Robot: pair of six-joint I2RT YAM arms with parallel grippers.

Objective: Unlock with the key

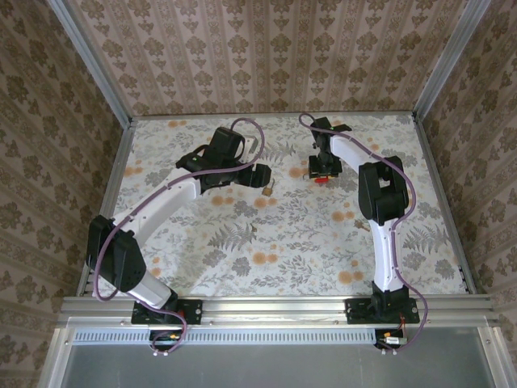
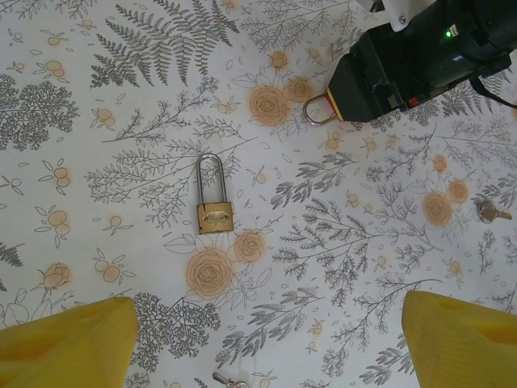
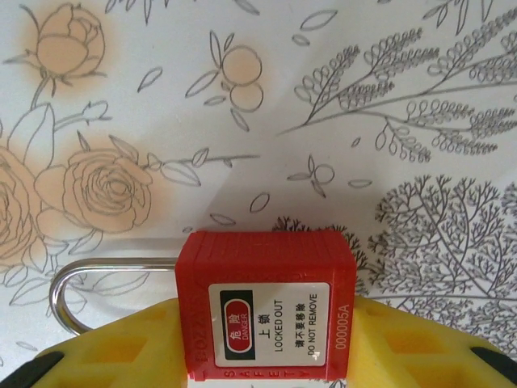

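Right jaws are clamped on the red padlock: yellow pads sit flush vs both sides of its body, the silver shackle pokes out to one side, and the lock rests on the table. Left jaws are spread wide w/ nothing btwn them, hanging over the table near the brass padlock, which lies flat & apart from everything else. Judged step: pin a lock w/ one arm so the other can fetch a key. To do it well, keep the pinch square on the body, not the shackle, & leave the keyhole end uncovered. The keyhole isn't visible, so can't tell which end that is. Next the left arm needs a key. Both are tiny vs the jaws & lie flat, so narrow the jaws, come straight down, pinch the head & keep the blade free. Risk: key skids on the table or gets lifted skewed. Where the key is: first key lies well right of the brass padlock in the left wrist view. Second key sits at that view's bottom edge, btwn the left fingers, partly cut off. Can't tell which fits which lock, & no red tag shows on either. Count: 2 padlocks (1 red, 1 brass), 2 keys, 2 arms.
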